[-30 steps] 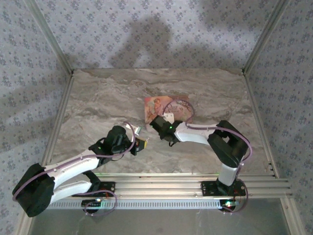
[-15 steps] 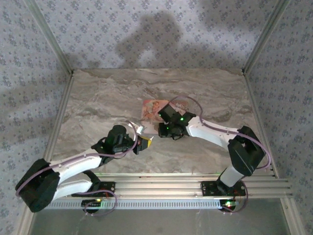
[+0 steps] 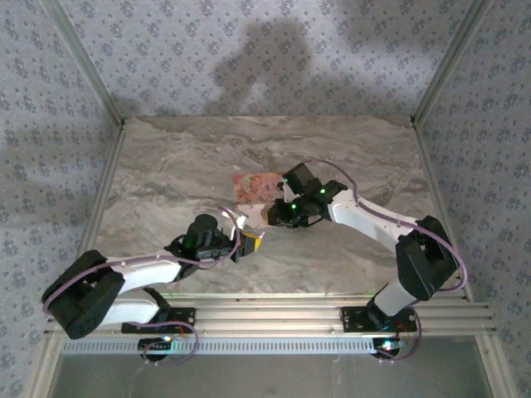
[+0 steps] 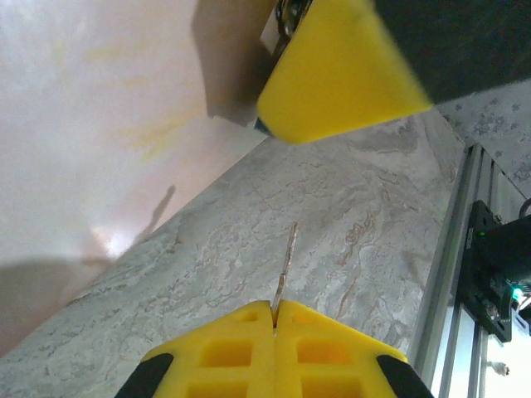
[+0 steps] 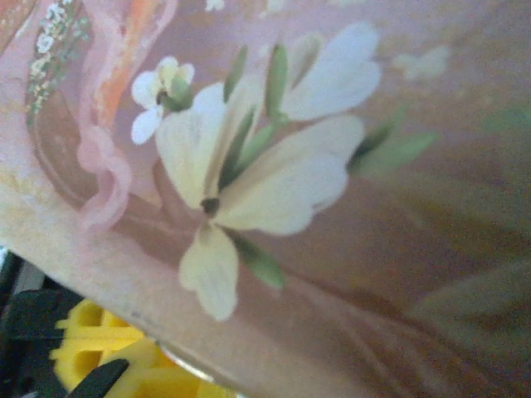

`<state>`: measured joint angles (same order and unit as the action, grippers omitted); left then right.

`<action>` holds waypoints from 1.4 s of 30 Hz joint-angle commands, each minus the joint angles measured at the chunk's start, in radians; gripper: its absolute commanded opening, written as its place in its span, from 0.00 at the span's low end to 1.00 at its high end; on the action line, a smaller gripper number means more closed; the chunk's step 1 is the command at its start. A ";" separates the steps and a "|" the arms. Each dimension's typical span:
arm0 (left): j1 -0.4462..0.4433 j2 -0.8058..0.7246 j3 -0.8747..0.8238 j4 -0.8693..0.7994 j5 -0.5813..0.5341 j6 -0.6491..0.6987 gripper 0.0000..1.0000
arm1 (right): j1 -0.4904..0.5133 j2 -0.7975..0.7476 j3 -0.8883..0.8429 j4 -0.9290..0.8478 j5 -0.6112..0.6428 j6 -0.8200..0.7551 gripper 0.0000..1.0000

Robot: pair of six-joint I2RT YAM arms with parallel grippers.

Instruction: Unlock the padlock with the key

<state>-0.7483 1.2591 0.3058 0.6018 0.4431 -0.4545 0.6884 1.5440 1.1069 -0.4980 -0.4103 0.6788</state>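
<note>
So, the marble table [image 3: 166,166] has the pink floral box [image 3: 251,186] sitting mid-table. The right claw [image 3: 274,215] is jammed against its near side, and I can't tell if it's spread or pinching anything. The left claw [image 3: 251,244] sits just beside it, fingers pressed together on the key [image 4: 284,265], thin blade poking toward the box. As for the padlock, a dark metal bit [image 4: 286,12] peeks out between box and right claw, but I can't say that's it.
</note>
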 commanded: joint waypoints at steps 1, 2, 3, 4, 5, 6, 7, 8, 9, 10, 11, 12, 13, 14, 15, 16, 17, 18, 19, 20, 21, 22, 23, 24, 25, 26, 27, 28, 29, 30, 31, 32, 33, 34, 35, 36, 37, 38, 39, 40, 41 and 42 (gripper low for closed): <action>-0.004 0.015 0.002 0.092 0.023 -0.011 0.00 | -0.017 -0.058 0.016 0.079 -0.107 0.023 0.00; -0.004 0.018 0.004 0.096 0.023 -0.014 0.00 | -0.019 -0.064 0.016 0.079 -0.112 0.026 0.00; -0.005 0.017 0.006 0.101 0.024 -0.018 0.00 | -0.022 -0.069 0.015 0.081 -0.116 0.031 0.00; -0.005 0.019 0.010 0.102 0.023 -0.020 0.00 | -0.023 -0.074 0.012 0.085 -0.118 0.034 0.00; -0.004 0.017 0.014 0.100 0.022 -0.021 0.00 | -0.024 -0.079 0.010 0.086 -0.117 0.037 0.00; -0.004 0.017 0.020 0.094 0.019 -0.021 0.00 | -0.023 -0.082 0.009 0.084 -0.111 0.039 0.00; -0.005 0.015 0.025 0.093 0.017 -0.019 0.00 | -0.021 -0.086 0.006 0.083 -0.104 0.041 0.00; -0.005 0.014 0.032 0.089 0.014 -0.018 0.00 | -0.019 -0.087 0.002 0.085 -0.095 0.044 0.00; -0.005 0.016 0.037 0.084 0.013 -0.016 0.00 | -0.018 -0.089 -0.002 0.088 -0.092 0.048 0.00; -0.005 0.016 0.044 0.080 0.010 -0.015 0.00 | -0.015 -0.089 -0.009 0.098 -0.087 0.056 0.00; -0.004 0.019 0.049 0.075 0.005 -0.013 0.00 | -0.012 -0.089 -0.014 0.106 -0.084 0.061 0.00; -0.005 0.021 0.054 0.070 0.000 -0.013 0.00 | -0.010 -0.089 -0.017 0.115 -0.081 0.066 0.00; -0.004 0.022 0.059 0.070 -0.005 -0.013 0.00 | -0.006 -0.088 -0.018 0.119 -0.078 0.068 0.00; -0.005 0.024 0.061 0.073 -0.007 -0.017 0.00 | -0.003 -0.087 -0.019 0.120 -0.075 0.070 0.00; -0.005 0.024 0.064 0.074 -0.011 -0.019 0.00 | -0.003 -0.088 -0.019 0.120 -0.069 0.069 0.00; -0.005 0.024 0.068 0.075 -0.012 -0.023 0.00 | 0.000 -0.087 -0.019 0.120 -0.066 0.069 0.00; -0.005 0.023 0.071 0.076 -0.016 -0.025 0.00 | 0.000 -0.087 -0.019 0.122 -0.064 0.070 0.00; -0.004 0.021 0.073 0.075 -0.023 -0.028 0.00 | 0.001 -0.087 -0.019 0.122 -0.064 0.070 0.00; -0.005 0.016 0.075 0.071 -0.035 -0.030 0.00 | 0.002 -0.088 -0.019 0.124 -0.062 0.073 0.00; -0.005 0.015 0.075 0.067 -0.043 -0.030 0.00 | 0.004 -0.088 -0.019 0.125 -0.061 0.074 0.00; -0.004 0.013 0.076 0.064 -0.054 -0.031 0.00 | 0.006 -0.087 -0.019 0.127 -0.061 0.074 0.00; -0.005 0.011 0.078 0.061 -0.062 -0.032 0.00 | 0.008 -0.087 -0.021 0.127 -0.059 0.076 0.00; -0.004 0.012 0.083 0.053 -0.065 -0.032 0.00 | 0.009 -0.088 -0.022 0.130 -0.059 0.077 0.00; -0.004 0.014 0.090 0.040 -0.066 -0.032 0.00 | 0.011 -0.088 -0.022 0.133 -0.061 0.078 0.00; -0.005 0.019 0.097 0.029 -0.066 -0.032 0.00 | 0.013 -0.087 -0.023 0.133 -0.061 0.079 0.00; -0.005 0.023 0.102 0.022 -0.066 -0.032 0.00 | 0.014 -0.088 -0.024 0.135 -0.059 0.081 0.00; -0.005 0.028 0.105 0.017 -0.065 -0.033 0.00 | 0.015 -0.087 -0.024 0.135 -0.058 0.081 0.00; -0.004 0.032 0.107 0.013 -0.065 -0.035 0.00 | 0.016 -0.090 -0.024 0.136 -0.058 0.081 0.00; -0.004 0.035 0.106 0.018 -0.064 -0.037 0.00 | 0.017 -0.091 -0.024 0.136 -0.056 0.081 0.00; -0.004 0.036 0.104 0.025 -0.063 -0.039 0.00 | 0.017 -0.092 -0.025 0.136 -0.055 0.080 0.00; -0.005 0.037 0.102 0.033 -0.060 -0.042 0.00 | 0.019 -0.093 -0.027 0.136 -0.055 0.080 0.00; -0.005 0.038 0.102 0.037 -0.057 -0.042 0.00 | 0.018 -0.093 -0.028 0.135 -0.055 0.079 0.00; -0.004 0.037 0.103 0.038 -0.055 -0.042 0.00 | 0.018 -0.094 -0.029 0.136 -0.056 0.079 0.00; -0.005 0.038 0.104 0.040 -0.052 -0.041 0.00 | 0.020 -0.093 -0.030 0.135 -0.057 0.077 0.00; -0.005 0.038 0.102 0.048 -0.047 -0.039 0.00 | 0.020 -0.093 -0.032 0.132 -0.058 0.076 0.00; -0.005 0.038 0.104 0.050 -0.044 -0.038 0.00 | 0.020 -0.094 -0.033 0.130 -0.058 0.075 0.00; -0.005 0.038 0.106 0.050 -0.042 -0.035 0.00 | 0.020 -0.095 -0.035 0.131 -0.058 0.075 0.00; -0.005 0.040 0.110 0.044 -0.040 -0.030 0.00 | 0.020 -0.095 -0.036 0.131 -0.059 0.074 0.00; -0.005 0.041 0.114 0.038 -0.038 -0.027 0.00 | 0.020 -0.097 -0.038 0.131 -0.060 0.074 0.00; -0.004 0.043 0.119 0.029 -0.034 -0.020 0.00 | 0.019 -0.097 -0.036 0.130 -0.062 0.075 0.00; -0.004 0.044 0.122 0.026 -0.035 -0.017 0.00 | 0.020 -0.097 -0.036 0.129 -0.063 0.074 0.00; -0.005 0.043 0.124 0.025 -0.031 -0.013 0.00 | 0.020 -0.097 -0.036 0.129 -0.065 0.076 0.00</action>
<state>-0.7483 1.2930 0.3836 0.6033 0.3969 -0.4824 0.6964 1.4937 1.0626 -0.4152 -0.4458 0.7677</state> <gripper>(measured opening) 0.044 0.195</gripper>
